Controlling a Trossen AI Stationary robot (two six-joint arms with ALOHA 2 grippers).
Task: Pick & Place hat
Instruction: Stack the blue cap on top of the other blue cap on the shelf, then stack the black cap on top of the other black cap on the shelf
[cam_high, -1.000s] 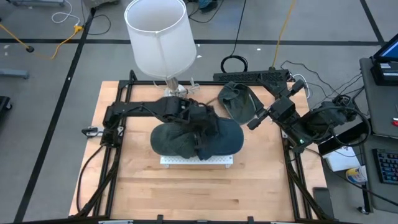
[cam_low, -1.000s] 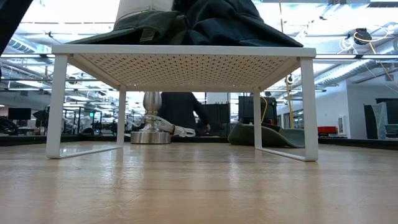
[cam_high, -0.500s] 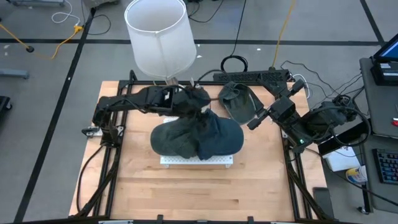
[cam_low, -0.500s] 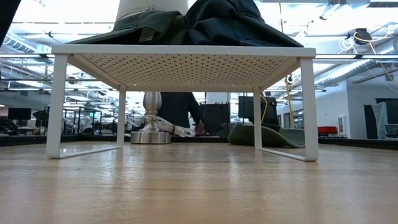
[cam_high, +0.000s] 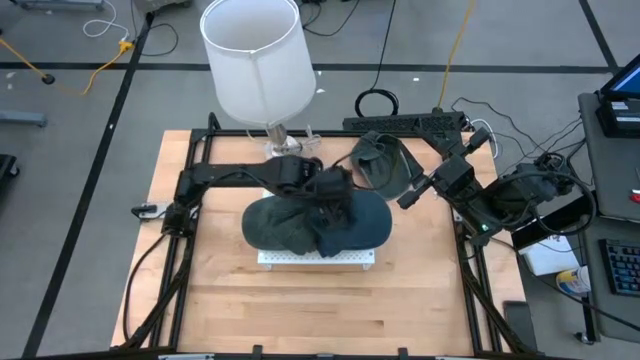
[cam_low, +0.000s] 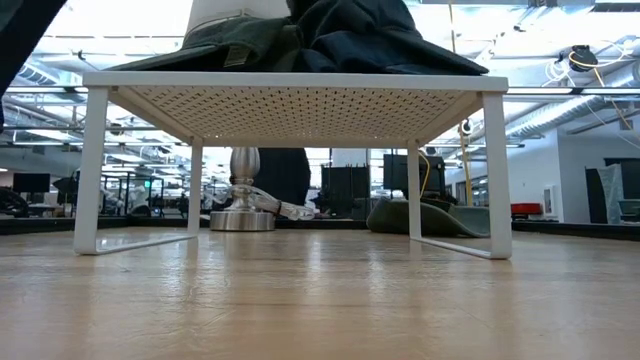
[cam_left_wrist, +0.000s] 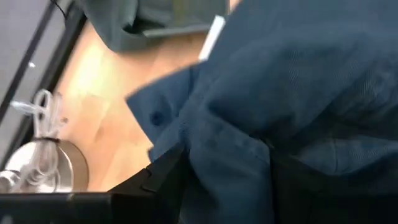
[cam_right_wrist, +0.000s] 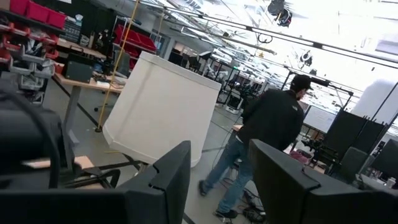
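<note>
A dark blue hat (cam_high: 360, 228) and a grey-green hat (cam_high: 268, 222) lie side by side on a white perforated rack (cam_high: 315, 258) in the middle of the table. A third, olive hat (cam_high: 385, 165) rests on the tabletop behind the rack, to the right. My left gripper (cam_high: 335, 195) points steeply down onto the far side of the blue hat (cam_left_wrist: 298, 81), with blue cloth bunched between its fingers. My right gripper (cam_high: 405, 198) hangs high near the table's right edge, partly open and with nothing in it (cam_right_wrist: 221, 186). My left gripper has a raised fold of the blue hat's cloth (cam_left_wrist: 227, 168) pinched between its two fingers (cam_left_wrist: 165, 180), coming from above at a slant from the table's far-left side. The hat's body stays lying on the rack. One layer or several, I cannot tell.
A lamp with a tall white shade (cam_high: 255, 60) stands at the table's far edge, its metal base (cam_low: 240, 215) just behind the rack. A black frame (cam_high: 200, 150) borders the table. Bare wood lies in front of the rack. A person (cam_right_wrist: 273, 130) stands in the room beyond.
My left gripper rose and drew back toward the lamp, then came down again toward the right onto the blue hat's far side. The hats lie on the rack much as before.
</note>
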